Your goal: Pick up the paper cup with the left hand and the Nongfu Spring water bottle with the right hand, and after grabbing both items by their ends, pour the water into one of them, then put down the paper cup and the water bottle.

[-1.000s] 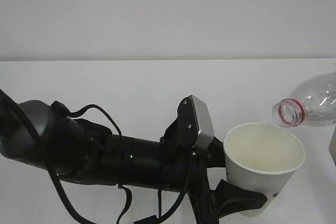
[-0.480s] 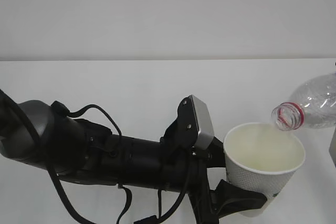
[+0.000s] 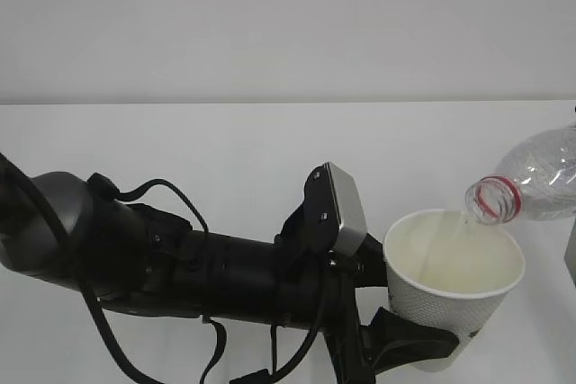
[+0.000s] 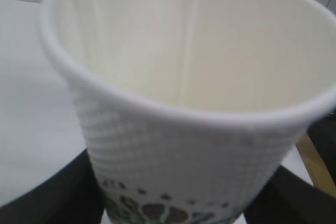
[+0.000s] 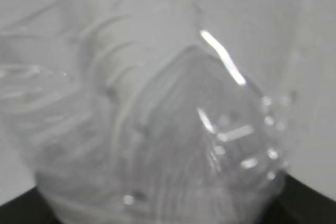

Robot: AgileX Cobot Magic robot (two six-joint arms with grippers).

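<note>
The white dimpled paper cup (image 3: 454,290) is held upright at the lower right, and my left gripper (image 3: 423,348) is shut on its lower wall. In the left wrist view the paper cup (image 4: 189,103) fills the frame, with black fingers (image 4: 47,195) on either side of its base. The clear Nongfu Spring water bottle (image 3: 540,177) lies tilted, its red-ringed mouth just over the cup's far rim. A thin stream of water (image 3: 466,220) runs into the cup. My right gripper (image 5: 168,216) is shut on the bottle (image 5: 157,119), which shows blurred and very close. The right hand is outside the exterior view.
The white table (image 3: 225,141) stretches back to a plain pale wall (image 3: 270,15). My black left arm (image 3: 180,263) with its cables and grey camera module (image 3: 344,209) lies across the lower left. A grey object (image 3: 571,263) shows at the right edge.
The bottle has tipped a little further, so its mouth has dropped closer to the cup rim. Water now runs into the cup. The left arm and cup have stayed still.
</note>
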